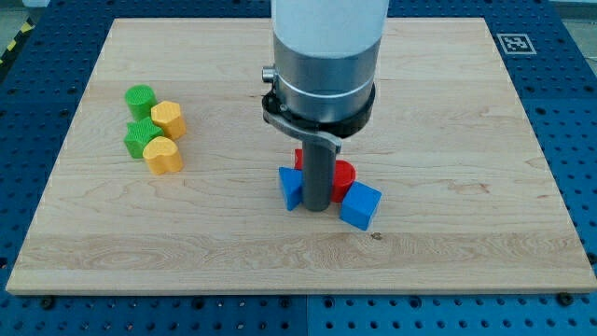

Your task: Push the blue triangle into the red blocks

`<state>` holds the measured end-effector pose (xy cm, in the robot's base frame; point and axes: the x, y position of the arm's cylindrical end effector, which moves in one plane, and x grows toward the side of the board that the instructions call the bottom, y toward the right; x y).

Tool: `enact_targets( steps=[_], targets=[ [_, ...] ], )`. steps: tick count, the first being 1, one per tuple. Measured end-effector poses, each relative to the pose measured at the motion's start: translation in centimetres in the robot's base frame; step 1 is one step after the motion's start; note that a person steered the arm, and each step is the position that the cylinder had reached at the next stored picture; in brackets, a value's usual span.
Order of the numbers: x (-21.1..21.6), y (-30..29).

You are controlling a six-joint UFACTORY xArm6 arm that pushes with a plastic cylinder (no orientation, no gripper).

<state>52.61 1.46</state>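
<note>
I have no jaws to open or close, only a straight dark rod, and my tip (317, 207) stands on the wooden board (466, 233) a little below the frame's centre. The blue triangle (291, 188) lies just to the left of my tip, touching or nearly touching the rod. The red blocks (343, 175) sit directly behind and to the right of the rod, partly hidden by it, so I cannot tell their shapes or whether the triangle already touches them. A blue cube (360, 205) rests at the lower right of my tip, against the red ones. As I judge it, the triangle must travel rightward and slightly up, yet I stand between it and its goal, so I should circle to its left side first. Green and yellow blocks (154, 130) cluster far off at the upper left.
</note>
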Motion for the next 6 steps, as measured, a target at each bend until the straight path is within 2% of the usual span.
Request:
enact_targets(
  steps=[2, 3, 4, 6],
  targets=[
    [4.2, -1.3],
    [3.9, -5.3],
    [3.4, -6.7],
    [0.7, -3.7]
  ],
)
